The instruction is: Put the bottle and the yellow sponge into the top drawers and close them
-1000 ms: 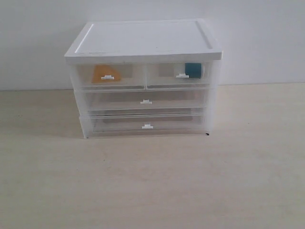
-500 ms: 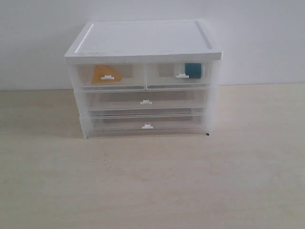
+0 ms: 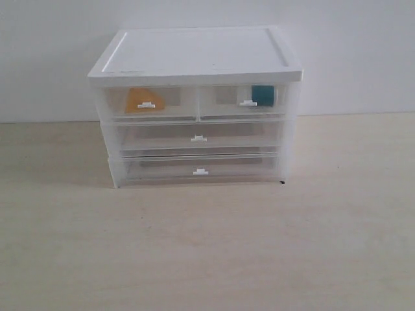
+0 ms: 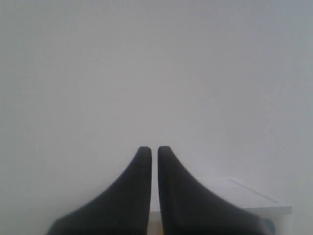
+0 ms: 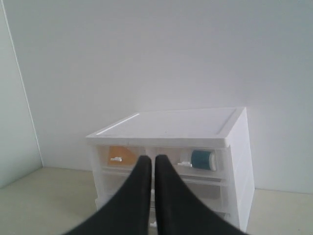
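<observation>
Room: a plain white wall [image 3: 350, 52] rises behind the desk. In the right wrist view a second wall meets it at a corner.
Desk: a pale, matte, wood-grain surface [image 3: 207, 246] that runs back to the wall.
Cabinet: it has a white top and a translucent body [image 3: 194, 55]. It stands toward the desk's back edge, near the wall, with a soft shadow beside it on the left arm's side.
Top drawers: two half-width drawers [image 3: 175, 107] sit side by side under the white top. Both are pushed in flush.
Sponge: an orange-yellow wedge [image 3: 144, 98] inside the top drawer on the left arm's side, behind its white tab handle.
Bottle: teal label [image 3: 262, 95], lying on its side inside the other top drawer, toward the cabinet's outer wall.
Wide drawers: two full-width drawers [image 3: 198, 150] below, both closed.
Left gripper: its dark fingers [image 4: 154, 149] are pressed together on nothing. It faces the wall, above a corner of the cabinet's top.
Right gripper: its dark fingers [image 5: 152, 157] are pressed together on nothing. It faces the cabinet's front, apart from it.
</observation>
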Controlling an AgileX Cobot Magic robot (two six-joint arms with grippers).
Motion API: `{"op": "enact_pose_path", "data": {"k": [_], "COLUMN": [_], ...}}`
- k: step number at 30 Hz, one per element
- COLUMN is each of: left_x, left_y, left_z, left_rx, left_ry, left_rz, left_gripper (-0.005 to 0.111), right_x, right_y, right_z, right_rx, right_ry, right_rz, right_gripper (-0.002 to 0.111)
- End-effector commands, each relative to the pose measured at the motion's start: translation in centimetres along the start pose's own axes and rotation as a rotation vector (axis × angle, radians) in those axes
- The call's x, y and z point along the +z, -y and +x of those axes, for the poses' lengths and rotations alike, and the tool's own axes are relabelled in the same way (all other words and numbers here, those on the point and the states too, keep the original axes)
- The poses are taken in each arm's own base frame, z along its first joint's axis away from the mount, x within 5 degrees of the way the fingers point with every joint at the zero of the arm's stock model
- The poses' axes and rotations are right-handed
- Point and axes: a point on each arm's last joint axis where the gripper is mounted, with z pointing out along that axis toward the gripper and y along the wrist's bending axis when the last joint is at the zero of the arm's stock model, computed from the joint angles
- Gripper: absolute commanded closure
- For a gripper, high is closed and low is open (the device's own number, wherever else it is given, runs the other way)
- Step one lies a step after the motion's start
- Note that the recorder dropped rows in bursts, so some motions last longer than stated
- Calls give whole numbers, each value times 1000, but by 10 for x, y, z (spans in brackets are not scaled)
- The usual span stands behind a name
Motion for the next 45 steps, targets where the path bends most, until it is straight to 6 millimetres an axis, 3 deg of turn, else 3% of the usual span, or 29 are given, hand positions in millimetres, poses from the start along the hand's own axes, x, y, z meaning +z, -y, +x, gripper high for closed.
{"op": "enact_pose_path", "data": {"k": [1, 11, 16, 26, 38, 40, 45], "left_x": [0, 0, 0, 0, -9, -9, -11], "left_y": [-1, 0, -3, -6, -25, -25, -26], "left_z": [2, 4, 11, 20, 93, 92, 101], "left_rx": [-20, -23, -122, 23, 123, 128, 159], "left_ry": [-10, -11, -70, -110, -210, -176, -289], "left_rz": [-6, -2, -35, -167, -274, -271, -274], "left_gripper": [103, 103, 103, 103, 103, 103, 103], "right_x": [-1, -1, -1, -1, -1, -1, -1], "right_y": [0, 0, 0, 0, 0, 0, 0], "right_z": [2, 2, 2, 2, 2, 2, 1], "right_rx": [1, 1, 1, 1, 1, 5, 5], "right_ry": [-3, -3, -3, -3, -3, -3, 0], "right_rz": [1, 1, 1, 1, 1, 1, 2], "right_gripper": [108, 108, 108, 108, 108, 108, 108]}}
